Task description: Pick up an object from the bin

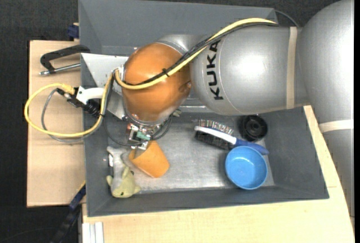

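Camera view, hand [139, 136] over smooth orange cup [153, 163]

Brush [214, 134] behind bowl [246, 171], cup [152, 162] leftward

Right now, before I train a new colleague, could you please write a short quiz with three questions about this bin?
1. True or false: the blue bowl lies at the left end of the bin, as the camera sees it.
2. Which thing is nearest to the end effector? A) the orange cup lying on its side; B) the black brush; C) the black round cap.
3. Fill in: the pale yellowish toy lies in the bin's lower-left ____ in the view.

Key: 1 false (it is towards the right); 2 A; 3 corner.
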Action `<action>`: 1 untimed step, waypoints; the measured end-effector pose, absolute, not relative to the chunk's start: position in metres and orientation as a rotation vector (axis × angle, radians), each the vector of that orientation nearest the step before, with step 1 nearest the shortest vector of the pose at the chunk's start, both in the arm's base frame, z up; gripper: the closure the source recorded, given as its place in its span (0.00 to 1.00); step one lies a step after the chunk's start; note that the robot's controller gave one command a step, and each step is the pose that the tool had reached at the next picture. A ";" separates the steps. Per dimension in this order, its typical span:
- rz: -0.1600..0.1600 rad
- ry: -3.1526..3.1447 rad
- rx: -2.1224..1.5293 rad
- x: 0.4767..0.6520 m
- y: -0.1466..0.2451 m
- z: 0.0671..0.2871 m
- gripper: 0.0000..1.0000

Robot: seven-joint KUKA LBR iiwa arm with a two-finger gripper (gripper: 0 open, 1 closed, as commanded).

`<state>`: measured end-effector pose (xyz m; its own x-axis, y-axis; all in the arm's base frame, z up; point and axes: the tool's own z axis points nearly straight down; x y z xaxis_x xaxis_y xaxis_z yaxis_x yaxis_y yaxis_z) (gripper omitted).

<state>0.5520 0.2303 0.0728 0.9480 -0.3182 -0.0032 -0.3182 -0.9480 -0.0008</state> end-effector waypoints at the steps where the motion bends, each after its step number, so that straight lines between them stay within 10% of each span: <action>1: 0.005 0.513 -3.102 0.509 0.189 0.072 1.00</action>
